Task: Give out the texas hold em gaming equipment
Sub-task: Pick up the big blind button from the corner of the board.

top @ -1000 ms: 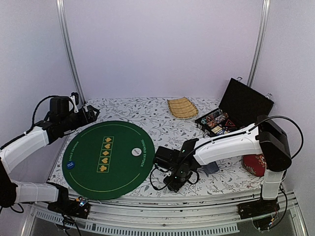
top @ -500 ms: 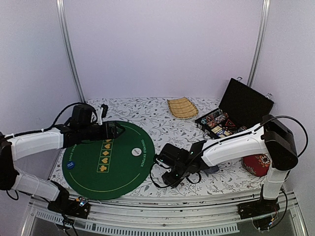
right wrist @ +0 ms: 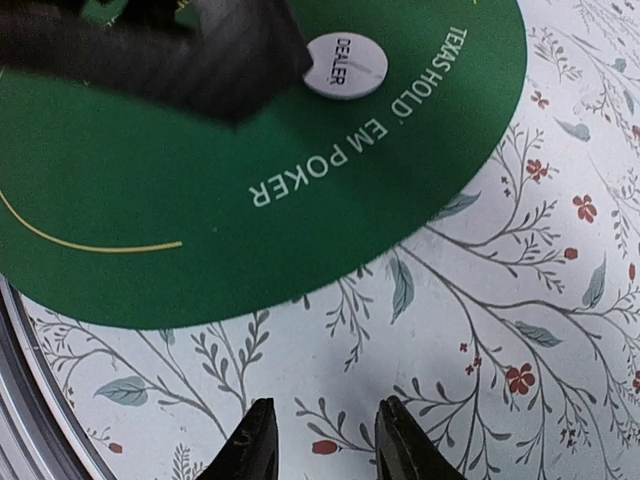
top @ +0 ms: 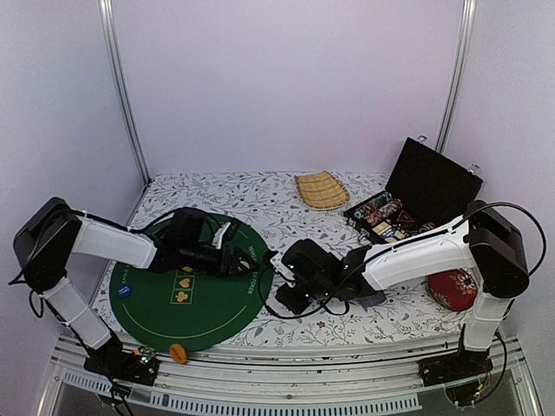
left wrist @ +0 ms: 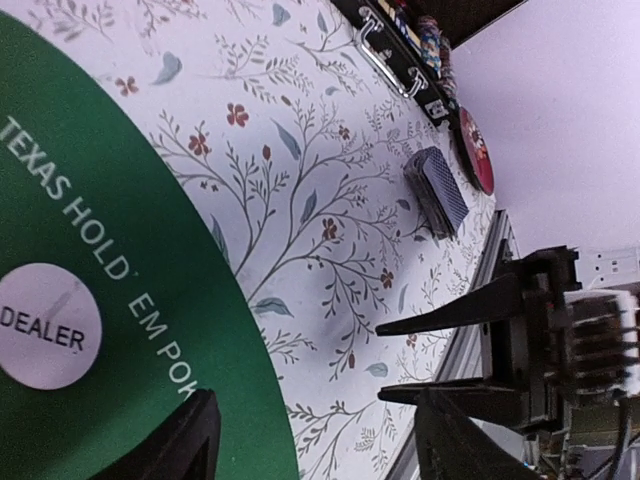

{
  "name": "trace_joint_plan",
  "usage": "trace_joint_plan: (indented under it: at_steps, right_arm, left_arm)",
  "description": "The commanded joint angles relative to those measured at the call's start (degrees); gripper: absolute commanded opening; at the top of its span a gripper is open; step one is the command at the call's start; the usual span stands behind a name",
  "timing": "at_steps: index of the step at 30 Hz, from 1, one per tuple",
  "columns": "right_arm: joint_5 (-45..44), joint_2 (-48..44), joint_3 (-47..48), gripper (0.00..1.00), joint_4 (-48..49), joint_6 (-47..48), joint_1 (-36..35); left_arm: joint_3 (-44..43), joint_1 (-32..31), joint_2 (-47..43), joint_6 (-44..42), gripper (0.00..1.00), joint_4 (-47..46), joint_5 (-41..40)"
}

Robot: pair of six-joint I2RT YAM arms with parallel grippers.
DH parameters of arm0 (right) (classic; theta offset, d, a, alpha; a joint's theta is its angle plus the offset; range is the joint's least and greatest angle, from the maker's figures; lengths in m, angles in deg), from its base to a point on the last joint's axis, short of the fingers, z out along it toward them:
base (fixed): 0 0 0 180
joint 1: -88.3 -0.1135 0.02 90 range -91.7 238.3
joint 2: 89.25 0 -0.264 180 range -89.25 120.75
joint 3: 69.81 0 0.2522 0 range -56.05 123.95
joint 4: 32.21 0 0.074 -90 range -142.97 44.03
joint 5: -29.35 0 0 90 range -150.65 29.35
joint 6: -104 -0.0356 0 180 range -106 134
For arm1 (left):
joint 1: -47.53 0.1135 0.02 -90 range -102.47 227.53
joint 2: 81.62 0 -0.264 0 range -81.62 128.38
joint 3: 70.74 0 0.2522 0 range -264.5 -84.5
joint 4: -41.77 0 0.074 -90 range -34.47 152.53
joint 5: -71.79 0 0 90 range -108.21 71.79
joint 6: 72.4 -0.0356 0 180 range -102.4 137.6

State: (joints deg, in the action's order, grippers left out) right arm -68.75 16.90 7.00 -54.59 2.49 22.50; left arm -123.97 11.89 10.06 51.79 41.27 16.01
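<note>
A white DEALER token (left wrist: 45, 325) lies near the right edge of the round green poker mat (top: 186, 299); it also shows in the right wrist view (right wrist: 345, 65). In the top view my left gripper hides it. My left gripper (top: 243, 260) hovers over that mat edge, open and empty (left wrist: 320, 445). My right gripper (top: 276, 290) is open and empty (right wrist: 325, 450), low over the floral cloth just off the mat. A grey-blue-backed card deck (top: 373, 297) lies on the cloth (left wrist: 440, 190). A blue token (top: 124, 292) sits on the mat's left side. An orange token (top: 178, 353) lies at the front edge.
An open black case (top: 408, 195) with rows of chips stands at the back right. A red patterned dish (top: 451, 290) lies at the right edge and a tan woven tray (top: 321, 189) at the back. The two grippers face each other closely.
My left arm swung from the far left across the mat to its right edge. My right gripper moved up and left toward the mat. The orange token now shows at the front edge.
</note>
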Motion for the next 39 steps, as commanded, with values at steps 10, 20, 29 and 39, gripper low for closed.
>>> trace_joint_plan:
  at_steps: [10, 20, 29, 39]
  right_arm:
    - [8.57, -0.48, 5.62, 0.44, 2.86, 4.47, 2.13]
    - [24.87, -8.39, 0.5, 0.53, -7.11, 8.58, 3.04]
    - [31.49, -12.91, -8.17, 0.5, -11.87, -3.65, 1.73]
    - [31.36, -2.9, -5.61, 0.44, -14.94, 3.5, -2.31]
  left_arm:
    - [-4.86, 1.17, -2.0, -6.14, 0.73, 7.41, -5.14]
    - [-3.95, 3.19, -10.76, -12.74, 0.75, 17.91, -12.62]
    - [-2.82, -0.24, -13.6, -18.64, 0.74, 19.37, -14.0]
    - [-0.9, -3.45, -18.27, -19.52, 0.76, 18.83, -14.5]
